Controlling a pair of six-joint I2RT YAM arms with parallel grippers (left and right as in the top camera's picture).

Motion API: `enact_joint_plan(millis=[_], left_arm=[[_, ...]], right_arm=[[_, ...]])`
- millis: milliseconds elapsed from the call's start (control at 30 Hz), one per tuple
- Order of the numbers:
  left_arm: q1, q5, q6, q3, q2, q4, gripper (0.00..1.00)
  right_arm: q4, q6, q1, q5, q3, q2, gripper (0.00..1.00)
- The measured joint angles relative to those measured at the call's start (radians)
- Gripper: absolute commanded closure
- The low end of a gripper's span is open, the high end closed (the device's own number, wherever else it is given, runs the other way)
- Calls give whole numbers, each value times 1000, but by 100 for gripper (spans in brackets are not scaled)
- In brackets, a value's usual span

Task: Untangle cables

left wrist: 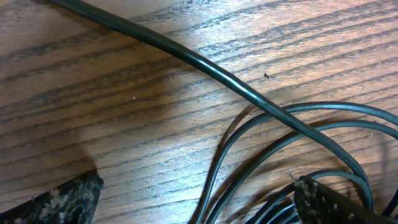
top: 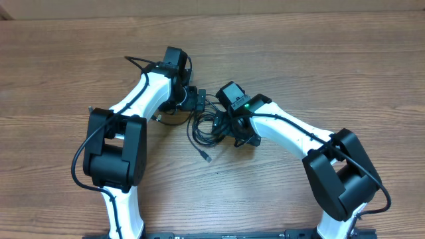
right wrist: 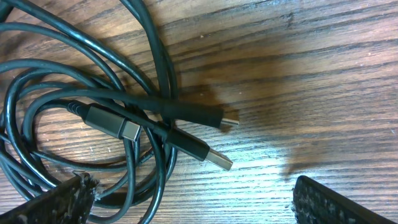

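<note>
STEP: pre-grasp, tangle not yet parted | CABLES (top: 204,129): coiled heap on surface (top: 319,60), centre, loops overlapping | L tool (left wrist: 199,208): spread, empty, low over strands | R tool (right wrist: 199,205): spread, empty, plug ends (right wrist: 217,160) just ahead | NEXT (est.): pinch one plug, draw clear of loops

Nothing readable in any of the three views: no text, logos or numbers. The plug ends on the cables (right wrist: 186,112) look plain, with no print that can be made out, and the desk (top: 66,53) is just wood grain.
</note>
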Motion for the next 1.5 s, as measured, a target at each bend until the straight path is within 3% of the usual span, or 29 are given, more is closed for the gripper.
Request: enact_joint_plan(millis=[1500], left_arm=[[0,-6,0,-2,0,22,0]], right_arm=[[1,0,0,0,0,0,0]])
